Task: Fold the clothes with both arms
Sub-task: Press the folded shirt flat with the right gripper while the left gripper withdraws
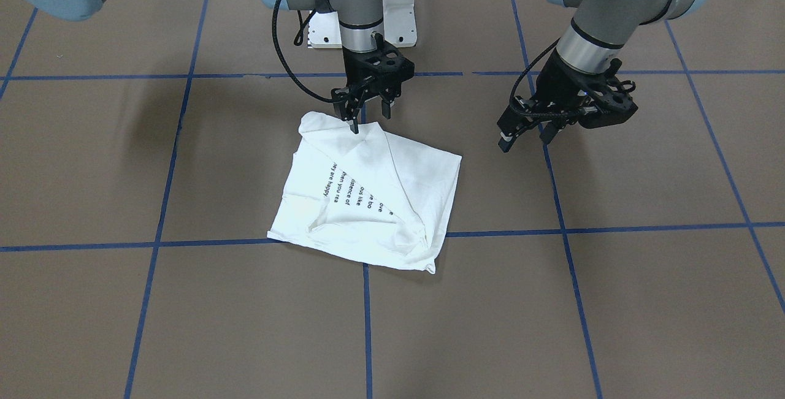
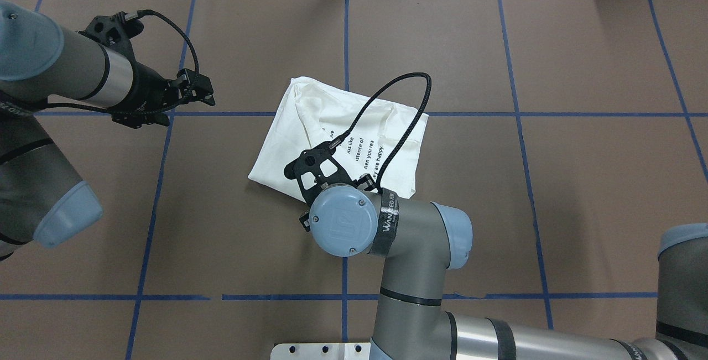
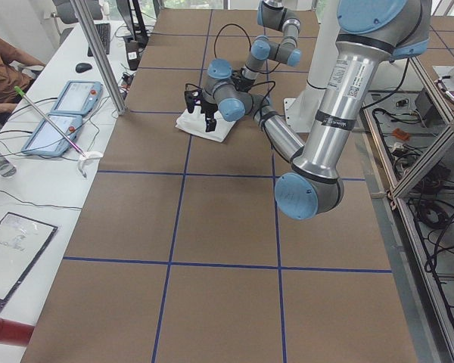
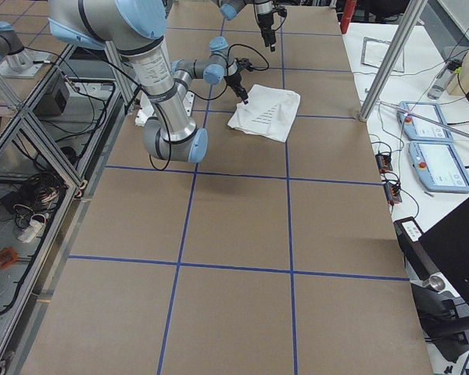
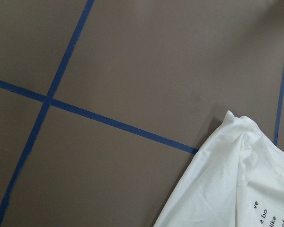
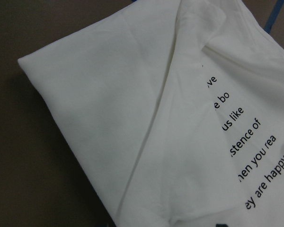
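Observation:
The white long-sleeved T-shirt (image 1: 368,203) lies folded into a rough square on the brown table, with black text lines showing on top. It also shows in the overhead view (image 2: 287,141) and fills the right wrist view (image 6: 109,109). My right gripper (image 1: 371,123) is open over the shirt's edge nearest the robot, one fingertip (image 1: 354,129) at the cloth. My wrist hides it in the overhead view. My left gripper (image 1: 525,141) is open and empty above bare table, well to the side of the shirt (image 5: 236,184). It also shows in the overhead view (image 2: 210,92).
The brown table (image 1: 184,325) is marked with a grid of blue tape lines. The white metal pedestal base (image 1: 402,13) stands behind the shirt. An operator (image 3: 0,68) and two tablets (image 3: 60,113) are at a side desk beyond the table's far edge.

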Robot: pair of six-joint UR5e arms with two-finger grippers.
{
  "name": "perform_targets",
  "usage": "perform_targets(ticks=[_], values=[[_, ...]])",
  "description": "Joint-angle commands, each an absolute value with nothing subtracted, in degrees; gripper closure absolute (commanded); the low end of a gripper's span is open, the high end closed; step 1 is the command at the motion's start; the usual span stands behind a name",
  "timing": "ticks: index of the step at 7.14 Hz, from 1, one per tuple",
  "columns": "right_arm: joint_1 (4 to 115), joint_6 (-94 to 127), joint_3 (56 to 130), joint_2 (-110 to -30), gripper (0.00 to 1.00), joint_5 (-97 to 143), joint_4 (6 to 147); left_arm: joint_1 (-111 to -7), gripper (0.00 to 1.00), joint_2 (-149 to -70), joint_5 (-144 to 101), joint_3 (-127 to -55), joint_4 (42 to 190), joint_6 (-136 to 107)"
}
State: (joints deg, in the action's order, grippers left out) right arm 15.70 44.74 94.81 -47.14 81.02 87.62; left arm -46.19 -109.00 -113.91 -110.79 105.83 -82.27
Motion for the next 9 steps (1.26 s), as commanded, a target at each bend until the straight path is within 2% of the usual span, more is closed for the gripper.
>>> perform_targets(ticks=[1, 4, 6, 9], values=[[15.03, 43.16, 93.7, -47.02, 0.33, 79.55, 87.54, -46.23, 0.0, -108.81, -113.91, -110.74, 105.82, -82.27], [13.8, 43.33, 92.82, -46.85, 0.34, 78.66, 87.54, -46.58, 0.0, -108.81, -113.82, -110.66, 105.73, -82.18], [13.54, 43.33, 92.29, -46.76, 0.39, 77.61, 87.45, -46.58, 0.0, -108.81, -113.82, -110.65, 105.73, -82.18], [13.45, 43.33, 92.02, -46.58, 0.73, 77.52, 87.45, -46.58, 0.0, -108.9, -113.82, -110.04, 105.82, -82.18]])
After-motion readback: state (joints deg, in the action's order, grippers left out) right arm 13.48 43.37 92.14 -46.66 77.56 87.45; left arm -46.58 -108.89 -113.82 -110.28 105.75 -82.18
